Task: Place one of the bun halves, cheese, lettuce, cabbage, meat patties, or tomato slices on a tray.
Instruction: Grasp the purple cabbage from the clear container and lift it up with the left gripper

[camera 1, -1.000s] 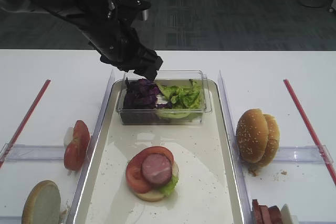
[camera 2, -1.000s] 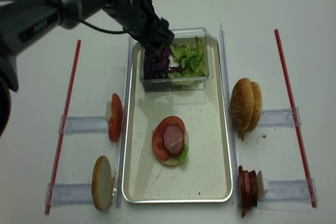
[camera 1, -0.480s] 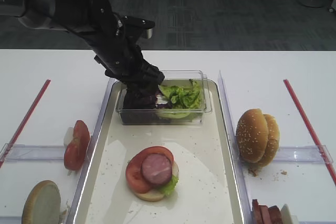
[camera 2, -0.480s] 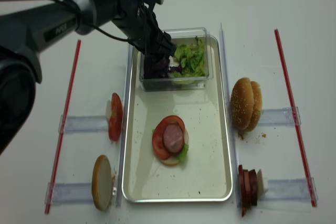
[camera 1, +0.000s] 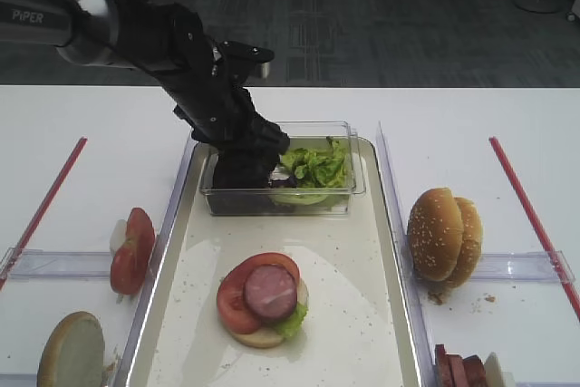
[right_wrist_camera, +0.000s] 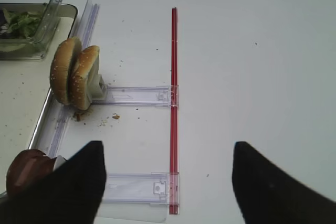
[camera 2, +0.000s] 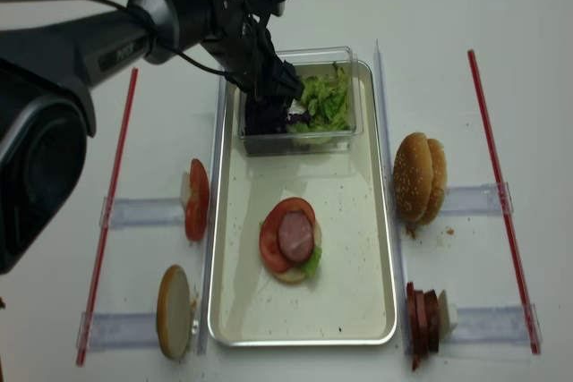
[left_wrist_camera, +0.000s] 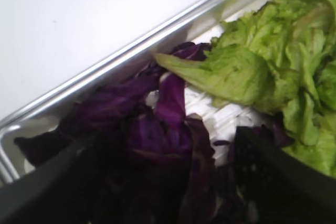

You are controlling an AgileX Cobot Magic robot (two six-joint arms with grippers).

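Having dropped from above the clear box [camera 1: 281,169] into it, the left gripper [camera 1: 243,165] straddles the purple cabbage [left_wrist_camera: 157,135], jaws apart and gripping nothing yet, so a pinch seems imminent.

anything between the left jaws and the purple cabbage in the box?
Nothing visible. The left gripper is down inside the clear box with its jaws open either side of the cabbage. Lettuce lies beside it, one leaf overlapping the far edge.
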